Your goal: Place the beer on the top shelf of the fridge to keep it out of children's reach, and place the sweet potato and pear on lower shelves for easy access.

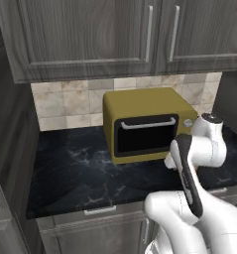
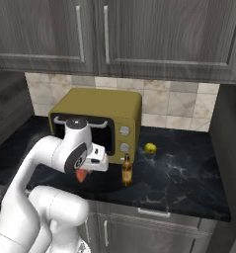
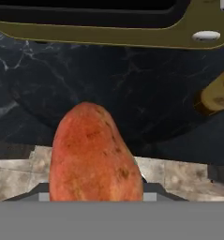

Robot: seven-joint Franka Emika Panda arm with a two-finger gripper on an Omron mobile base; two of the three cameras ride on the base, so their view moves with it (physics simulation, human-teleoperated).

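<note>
Hand view: the sweet potato (image 3: pixel 95 154) fills the near foreground at six o'clock, pinched by the tool above the dark marble counter (image 3: pixel 108 89), with the beer (image 3: pixel 216 96) at three o'clock and the toaster oven (image 3: pixel 132 35) at twelve. Right base view: the tool (image 2: pixel 85 170) holds the tuber at the counter's front edge, the beer standing just beside it at three o'clock and the pear (image 2: pixel 149 147) resting beyond at one o'clock. Judged from these positions, only the sweet potato is picked up and nothing is shelved yet; the beer's label is too small to read.
</note>
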